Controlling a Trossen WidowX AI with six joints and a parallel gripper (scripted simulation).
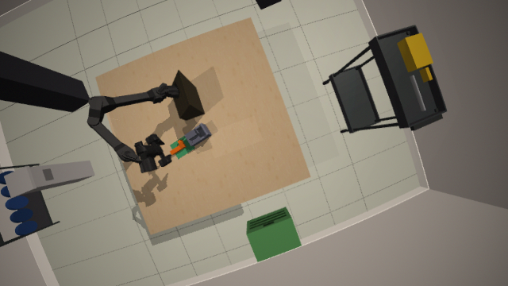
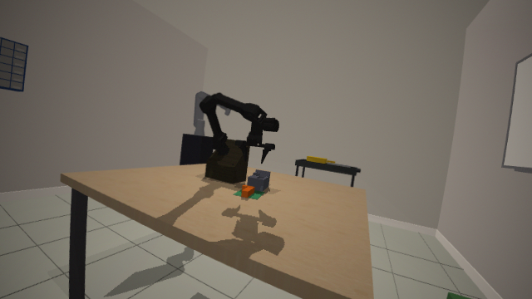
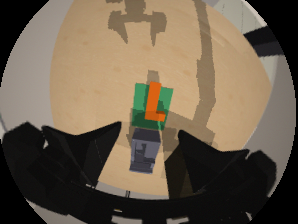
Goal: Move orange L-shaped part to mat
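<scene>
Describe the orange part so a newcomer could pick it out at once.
On the wooden table, find the dark robot base; just in front sits a grey tray beside a green mat. The orange part lies flat on that mat, the only orange, L-shaped thing there.

1. A plain lab-like test room: grey walls, pale tiled floor.
2. One wooden table carries a robot arm.
3. A whiteboard and a side bench stand nearby.

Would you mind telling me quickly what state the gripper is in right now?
Gripper: open, holding nothing; the orange L-shaped part lies on the green mat, apart from the fingers.
</scene>
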